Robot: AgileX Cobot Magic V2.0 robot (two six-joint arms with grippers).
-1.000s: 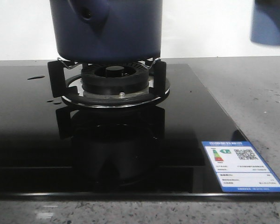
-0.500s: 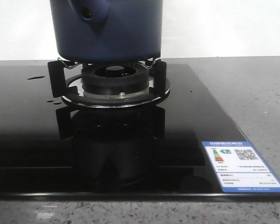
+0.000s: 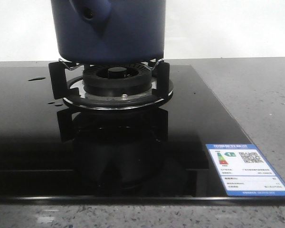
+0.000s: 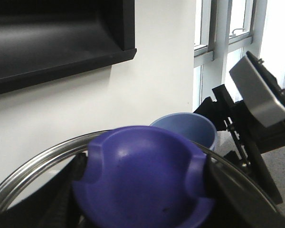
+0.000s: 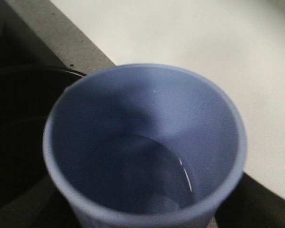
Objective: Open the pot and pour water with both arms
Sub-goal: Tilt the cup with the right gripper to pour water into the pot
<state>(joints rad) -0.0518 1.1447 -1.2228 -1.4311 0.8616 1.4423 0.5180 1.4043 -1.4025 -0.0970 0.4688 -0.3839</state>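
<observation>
Judging by the views, the pot [image 3: 109, 31] sits on the burner [image 3: 118, 83], its lid [image 4: 142, 178] lifted off by the left fingers clamped on its knob; the right fingers' state cannot be told, though the water cup [image 5: 145, 147] sits at that wrist, unpoured.

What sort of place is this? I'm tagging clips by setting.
Most likely a kitchen, or a mock-up of one: the pot sits on a gas burner set in a black glass hob, with a speckled stone counter around it.

Matt navy pot [image 3: 109, 28] on glossy black hob [image 3: 28, 142] (probably glass); speckled stone counter [image 3: 266, 99].
</observation>
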